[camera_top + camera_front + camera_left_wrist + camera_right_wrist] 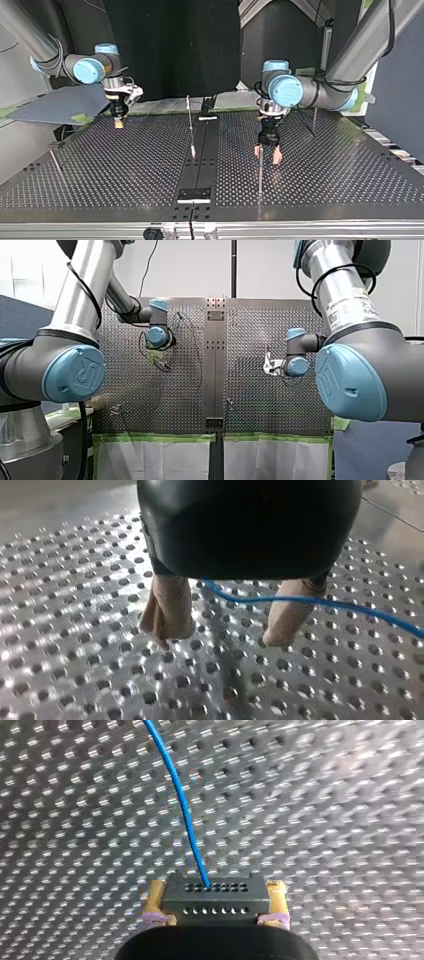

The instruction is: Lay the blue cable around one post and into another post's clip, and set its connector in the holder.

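My right gripper [216, 892] is shut on a black connector [215, 904], its yellow pads pressing both ends. The blue cable [181, 800] leaves the connector's face and runs away over the perforated table. In the top view this gripper [119, 121] hangs low over the table at the far left. My left gripper [217, 640] is open just above the table, and the blue cable [350, 607] crosses the gap between its beige fingers [167, 612] without being pinched. In the top view the left gripper [266, 155] stands right of centre, beside a thin upright post [260, 172].
More thin posts stand on the table: one at the middle [190, 125], one at the top view's left [55, 162], one behind my left arm [314, 120]. A black block [195, 195] sits on the central strip near the front edge, another [207, 118] at its far end.
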Robot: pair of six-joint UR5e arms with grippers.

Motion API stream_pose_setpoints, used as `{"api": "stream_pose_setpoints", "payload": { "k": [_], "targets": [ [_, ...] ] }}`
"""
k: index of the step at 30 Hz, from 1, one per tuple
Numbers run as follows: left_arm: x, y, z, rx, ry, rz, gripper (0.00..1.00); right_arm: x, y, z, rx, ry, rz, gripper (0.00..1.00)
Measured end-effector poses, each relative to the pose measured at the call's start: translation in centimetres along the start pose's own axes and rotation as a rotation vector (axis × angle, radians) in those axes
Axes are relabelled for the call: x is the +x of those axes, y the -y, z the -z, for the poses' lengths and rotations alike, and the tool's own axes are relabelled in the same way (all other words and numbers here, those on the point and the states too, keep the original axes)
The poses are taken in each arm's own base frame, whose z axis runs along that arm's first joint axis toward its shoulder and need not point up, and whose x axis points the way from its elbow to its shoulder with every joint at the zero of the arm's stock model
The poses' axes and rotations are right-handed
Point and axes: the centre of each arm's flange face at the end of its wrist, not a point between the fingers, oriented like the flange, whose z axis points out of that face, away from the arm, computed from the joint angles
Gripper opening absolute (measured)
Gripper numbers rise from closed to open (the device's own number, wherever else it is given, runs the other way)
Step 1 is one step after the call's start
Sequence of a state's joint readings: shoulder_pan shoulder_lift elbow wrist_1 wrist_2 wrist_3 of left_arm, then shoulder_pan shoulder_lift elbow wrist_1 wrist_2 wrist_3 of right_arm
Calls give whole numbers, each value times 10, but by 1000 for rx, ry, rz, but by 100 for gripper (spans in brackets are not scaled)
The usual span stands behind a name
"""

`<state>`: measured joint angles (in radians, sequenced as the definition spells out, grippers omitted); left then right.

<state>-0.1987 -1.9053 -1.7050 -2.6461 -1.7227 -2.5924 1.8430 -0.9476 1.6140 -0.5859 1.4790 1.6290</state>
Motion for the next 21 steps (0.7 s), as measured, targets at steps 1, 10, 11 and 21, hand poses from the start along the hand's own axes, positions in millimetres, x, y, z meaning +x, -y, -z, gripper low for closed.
{"api": "stream_pose_setpoints", "payload": {
  "k": [1,10,11,21],
  "targets": [
    [1,-1,0,-1,-1,0,100,6,1,1,0,-6,1,0],
    [1,-2,-1,1,-4,1,100,58,-1,9,-39,-73,5,0],
    [2,-2,-1,2,-7,2,100,65,-3,10,-44,-84,5,0],
    [3,-2,-1,6,-14,3,100,131,-13,21,-64,-210,7,0]
  ]
}}
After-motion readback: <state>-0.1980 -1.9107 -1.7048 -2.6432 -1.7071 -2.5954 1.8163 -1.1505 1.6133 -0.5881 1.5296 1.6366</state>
